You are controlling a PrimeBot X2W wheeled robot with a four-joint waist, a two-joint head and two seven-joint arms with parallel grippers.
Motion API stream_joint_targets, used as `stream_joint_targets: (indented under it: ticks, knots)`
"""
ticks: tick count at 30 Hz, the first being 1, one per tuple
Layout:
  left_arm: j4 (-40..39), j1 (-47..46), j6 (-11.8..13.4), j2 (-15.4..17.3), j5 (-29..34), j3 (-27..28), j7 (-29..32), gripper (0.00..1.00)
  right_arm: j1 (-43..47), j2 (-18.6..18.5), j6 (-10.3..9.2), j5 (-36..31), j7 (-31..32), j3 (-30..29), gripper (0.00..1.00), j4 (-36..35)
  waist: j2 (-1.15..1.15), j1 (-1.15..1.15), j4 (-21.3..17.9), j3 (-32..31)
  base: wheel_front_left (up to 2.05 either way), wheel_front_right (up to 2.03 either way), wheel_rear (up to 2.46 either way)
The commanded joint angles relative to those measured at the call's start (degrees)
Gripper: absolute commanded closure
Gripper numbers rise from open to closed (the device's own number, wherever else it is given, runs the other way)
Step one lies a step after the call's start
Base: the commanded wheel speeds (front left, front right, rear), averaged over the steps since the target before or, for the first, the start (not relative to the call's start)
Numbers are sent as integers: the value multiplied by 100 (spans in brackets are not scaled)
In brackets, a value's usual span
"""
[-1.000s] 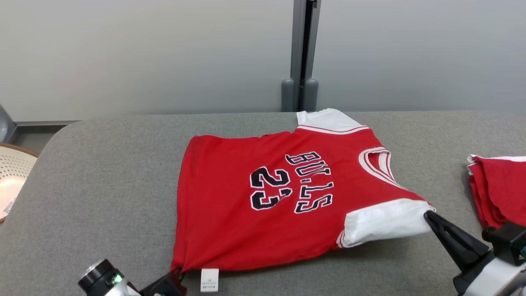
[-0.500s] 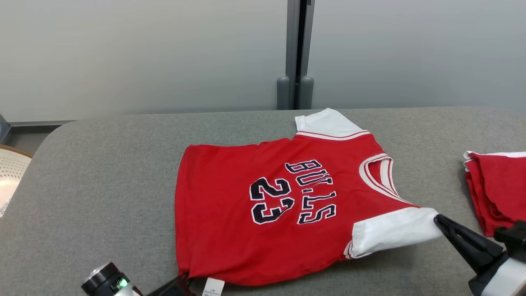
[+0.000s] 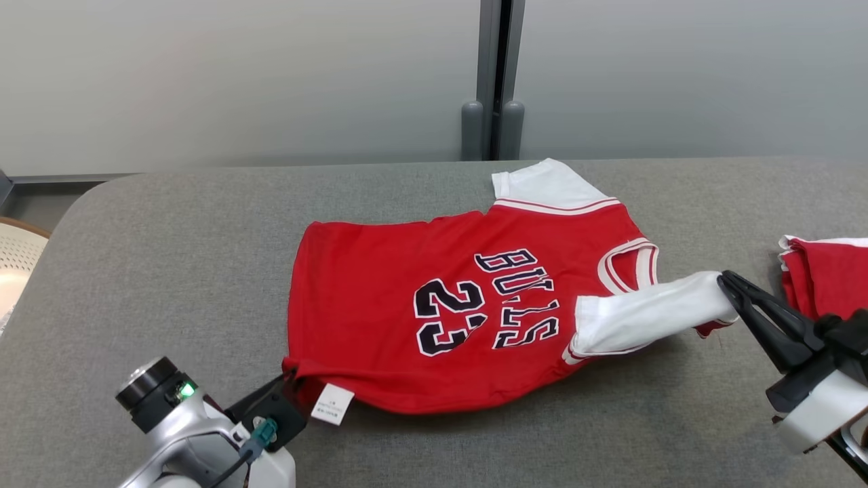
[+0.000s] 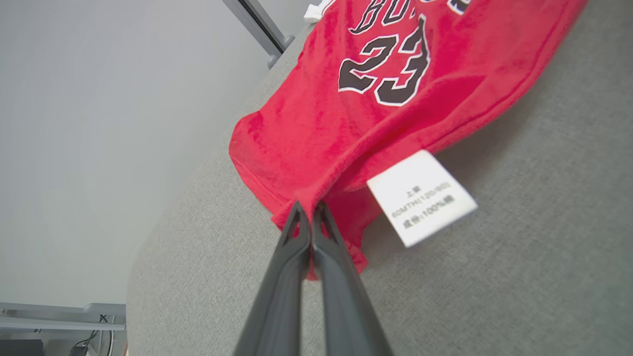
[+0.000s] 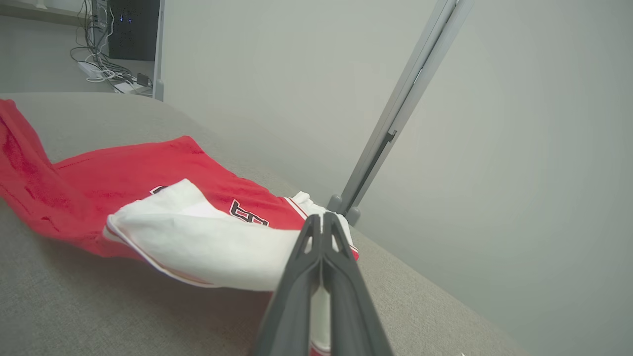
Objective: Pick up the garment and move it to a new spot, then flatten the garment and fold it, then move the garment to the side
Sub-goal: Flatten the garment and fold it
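Observation:
The garment (image 3: 407, 291) is a red jersey with white sleeves and black "BULLS 23" print, lying on the grey table (image 3: 169, 257). My left gripper (image 3: 293, 379) is shut on its near-left hem corner (image 4: 301, 207), beside a white care label (image 4: 420, 198). My right gripper (image 3: 724, 281) is shut on the near white sleeve (image 5: 207, 247), which is lifted off the table and drawn over the jersey's front. The far sleeve (image 3: 542, 183) lies flat toward the wall.
A stack of folded red garments (image 3: 824, 285) sits at the table's right edge, close to my right arm. A pale perforated basket (image 3: 17, 271) stands past the table's left end. A grey partition wall with a post (image 3: 498, 74) runs behind the table.
Both grippers have lifted and carried the near edge away from me: the white sleeve now hangs raised over the jersey, and the hem corner is pulled up and inward. The head view shifted slightly.

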Motion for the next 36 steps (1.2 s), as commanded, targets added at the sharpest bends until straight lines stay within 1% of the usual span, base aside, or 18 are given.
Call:
stream_joint_targets:
  ticks: [1, 4, 10, 16, 23, 27, 28, 31, 32, 33, 34, 35, 36]
  knots:
    - [91, -154, -34, -21, 23, 32, -28, 100, -109, 77, -11, -134, -72, -56, 100, 93, 0, 0, -23, 67, 0, 0, 0]
    - [273, -365, -56, -76, 31, 46, -45, 100, -254, 230, -11, -312, -140, -115, 100, 287, 0, 0, -58, 179, 0, 0, 0]
    - [647, -764, -151, -203, 74, 5, -29, 100, -623, 521, -11, -583, -209, -42, 100, 736, 0, 0, -131, 450, 0, 0, 0]
    - [1112, -1250, -245, -355, 155, -52, -45, 100, -1115, 712, -11, -744, -263, 85, 100, 1240, 0, 0, -185, 741, 0, 0, 0]
    - [1995, -1849, -367, -568, 215, -129, -327, 100, -1638, 905, -11, -886, -293, 207, 100, 1778, 0, 0, -234, 1047, 0, 0, 0]
    - [2489, -2094, -412, -713, 240, -208, -548, 100, -1836, 1012, -11, -956, -297, 285, 100, 1944, 0, 0, -247, 1193, 0, 0, 0]
    - [2489, -2094, -412, -713, 240, -208, -548, 100, -1836, 1012, -11, -956, -297, 285, 100, 1944, 0, 0, -247, 1193, 0, 0, 0]
    - [2819, -2242, -415, -851, 238, -256, -718, 100, -1962, 1081, -11, -982, -296, 318, 100, 2067, 0, 0, -243, 1295, 0, 0, 0]
    - [2930, -2270, -420, -896, 234, -274, -776, 96, -1982, 1102, -11, -978, -294, 333, 100, 2124, 0, 0, -239, 1320, 0, 0, 0]
    - [3047, -2304, -413, -941, 234, -286, -826, 75, -1999, 1124, -11, -965, -294, 343, 100, 2181, 0, 0, -232, 1341, 0, 0, 0]
    - [3273, -2399, -373, -1042, 252, -309, -946, 0, -2046, 1193, -11, -904, -295, 360, 100, 2337, 0, 0, -219, 1380, 0, 0, 0]
    - [3273, -2399, -373, -1042, 252, -309, -946, 0, -2046, 1193, -11, -904, -295, 360, 100, 2337, 0, 0, -219, 1380, 0, 0, 0]
    - [3379, -2428, -342, -1111, 199, -284, -1009, 0, -2074, 1228, -11, -881, -294, 351, 53, 2423, 0, 0, -210, 1396, 0, 0, 0]
